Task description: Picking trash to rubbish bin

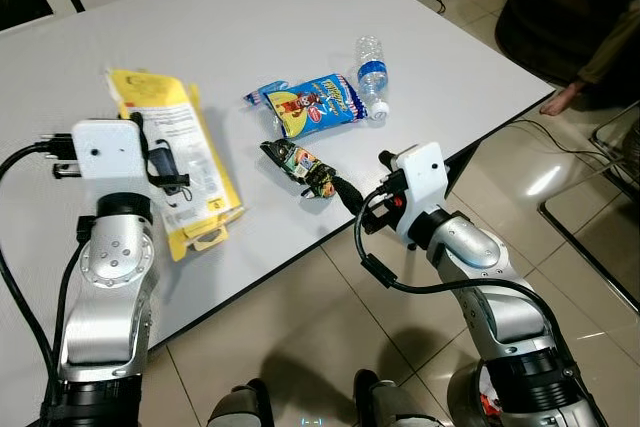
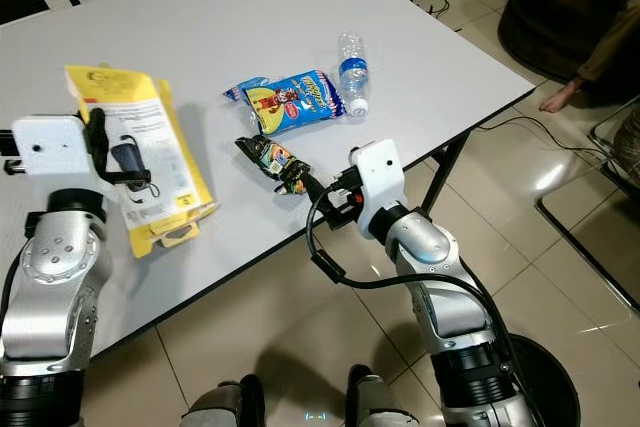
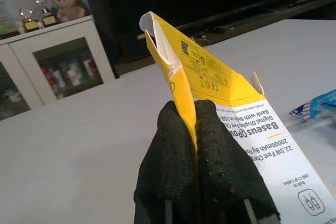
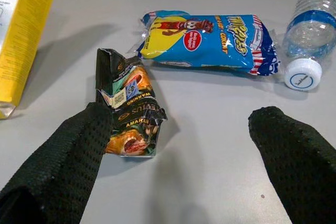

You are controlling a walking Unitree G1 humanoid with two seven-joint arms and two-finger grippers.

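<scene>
Trash lies on the white table [image 1: 300,37]: a yellow cardboard package [image 1: 180,162] at the left, a small dark crumpled wrapper [image 1: 300,167], a blue snack bag [image 1: 312,104] and a clear plastic bottle [image 1: 371,74] with a white cap. My left gripper [image 3: 195,116] is shut on the edge of the yellow package [image 3: 210,74], pinching its cardboard flap. My right gripper [image 4: 184,129] is open at the table's near edge, just short of the dark wrapper [image 4: 128,111]; one finger [image 4: 79,150] touches the wrapper's near end.
The table's front edge runs diagonally across the tiled floor [image 1: 330,317]. A person's foot [image 1: 565,97] and a dark seat [image 1: 560,17] are at the far right, with cables on the floor. My own feet [image 1: 300,407] show below.
</scene>
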